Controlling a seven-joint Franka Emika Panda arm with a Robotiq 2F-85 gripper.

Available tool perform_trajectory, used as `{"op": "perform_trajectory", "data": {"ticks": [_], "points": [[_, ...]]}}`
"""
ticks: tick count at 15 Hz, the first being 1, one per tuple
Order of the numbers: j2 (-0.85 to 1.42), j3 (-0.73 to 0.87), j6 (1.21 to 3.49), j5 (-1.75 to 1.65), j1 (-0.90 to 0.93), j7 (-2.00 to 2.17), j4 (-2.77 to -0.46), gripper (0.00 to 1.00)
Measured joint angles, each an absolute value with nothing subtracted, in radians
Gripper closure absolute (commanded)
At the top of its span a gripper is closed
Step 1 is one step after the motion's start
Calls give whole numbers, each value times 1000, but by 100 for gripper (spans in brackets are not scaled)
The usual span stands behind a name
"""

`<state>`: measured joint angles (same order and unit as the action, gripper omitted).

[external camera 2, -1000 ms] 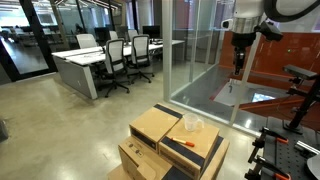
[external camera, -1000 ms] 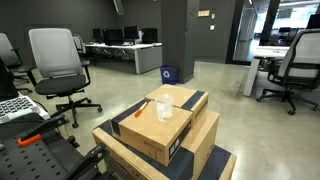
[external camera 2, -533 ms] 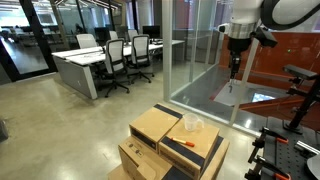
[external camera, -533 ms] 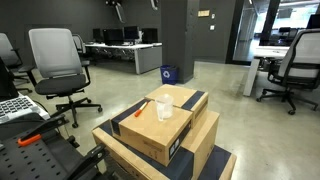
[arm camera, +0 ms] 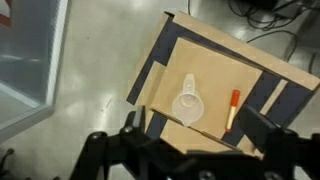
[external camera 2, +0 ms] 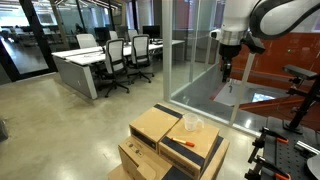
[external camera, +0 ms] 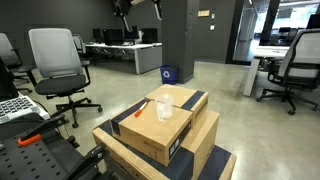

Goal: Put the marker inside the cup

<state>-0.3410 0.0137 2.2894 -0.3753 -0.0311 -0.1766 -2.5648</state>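
1. In an exterior view the gripper (external camera 2: 226, 72) hangs small and dark below the white arm (external camera 2: 250, 20). Its jaws cannot be read there.
2. In an exterior view only dark pieces of the arm (external camera: 124, 6) show, cut off by the top edge.
3. In the wrist view the fingers (arm camera: 130, 135) are blurred black shapes along the bottom edge. They stand wide apart with nothing between them.
4. The clear cup (arm camera: 188, 100) is faint in both exterior views (external camera: 163, 108) (external camera 2: 192, 125). It stands on the top box (arm camera: 205, 55).
5. The marker (arm camera: 234, 103) lies flat on the same box, at 3 o'clock from the cup in the wrist view, near it but not touching.
6. In the wrist view the cup sits at 12 o'clock from the midpoint of the fingers and the marker at about 1 o'clock. Both lie well below the gripper and apart from it.
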Motion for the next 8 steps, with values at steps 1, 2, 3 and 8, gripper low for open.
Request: {"op": "perform_trajectory", "data": {"ticks": [1,2,3,8], "points": [[-332,10,2296,-379,-30,-177,-2562,0],[-322,6,2304,-383,-29,-177,-2559,0],[-312,3,2310,-386,-28,-177,-2557,0],[-269,-8,2332,-406,-25,-177,-2550,0]]}}
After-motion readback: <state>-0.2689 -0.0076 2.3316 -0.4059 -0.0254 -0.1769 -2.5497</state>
